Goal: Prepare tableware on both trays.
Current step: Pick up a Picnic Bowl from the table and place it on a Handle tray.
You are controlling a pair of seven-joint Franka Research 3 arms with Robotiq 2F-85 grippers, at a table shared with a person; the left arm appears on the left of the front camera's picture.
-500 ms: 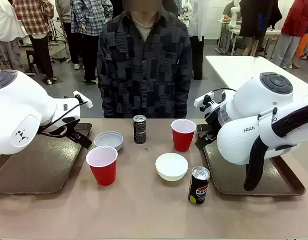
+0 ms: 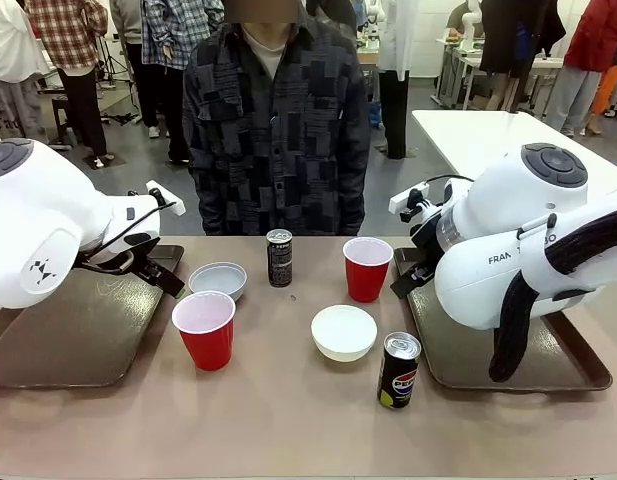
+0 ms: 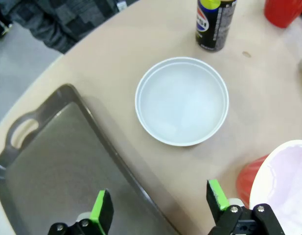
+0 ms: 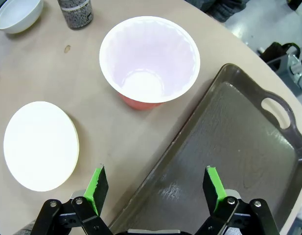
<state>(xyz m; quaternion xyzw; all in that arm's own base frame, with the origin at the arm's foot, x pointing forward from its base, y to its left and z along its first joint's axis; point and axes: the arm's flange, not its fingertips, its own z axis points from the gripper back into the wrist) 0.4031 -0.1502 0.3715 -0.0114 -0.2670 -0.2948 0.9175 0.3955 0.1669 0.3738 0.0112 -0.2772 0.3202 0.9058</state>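
The two red cups [image 2: 204, 330] [image 2: 367, 268], the two white bowls [image 2: 218, 280] [image 2: 343, 332], the slim black can [image 2: 279, 258] and the Pepsi can [image 2: 398, 371] all stand on the counter [image 2: 288, 430], between the trays. None has moved since a moment ago. Only the person [image 2: 278, 130] has shifted a little to the left.

The left tray [image 2: 68, 340] and the right tray [image 2: 573, 368] have nothing on them.

The left jaws are wide open and hold nothing. They hang over the left tray's edge, with a bowl just ahead. The right jaws are wide open too, over the right tray's edge, with a red cup just ahead.

We think the job has not started yet.
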